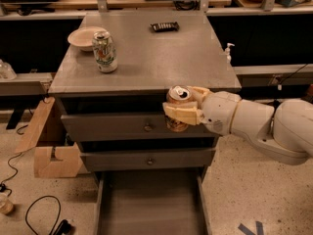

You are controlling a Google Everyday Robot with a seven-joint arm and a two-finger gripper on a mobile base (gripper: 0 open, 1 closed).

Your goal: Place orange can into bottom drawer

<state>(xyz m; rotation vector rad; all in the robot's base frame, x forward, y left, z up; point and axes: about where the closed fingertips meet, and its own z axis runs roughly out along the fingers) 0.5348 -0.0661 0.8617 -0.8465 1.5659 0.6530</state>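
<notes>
Workshop benches behind, grey cabinet (146, 62) at centre.

Camera view: gripper (180, 110) off cabinet's near edge, right of centre, level with top drawer front, clamped around orange can (178, 93). Can upright, long axis vertical, silver top up. Bottom drawer (151, 209) pulled open toward camera, lying below can and slightly left — next move likely mostly downward. White-green can (104, 52) and bowl (83, 36) on cabinet top, far left — close together.

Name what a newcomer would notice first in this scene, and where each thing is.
A white arm reaches in from the right, its gripper shut on the orange can, held upright before the top drawer. Below, the bottom drawer stands pulled open. Back left on the cabinet top sit a white-green can and a bowl.
</notes>
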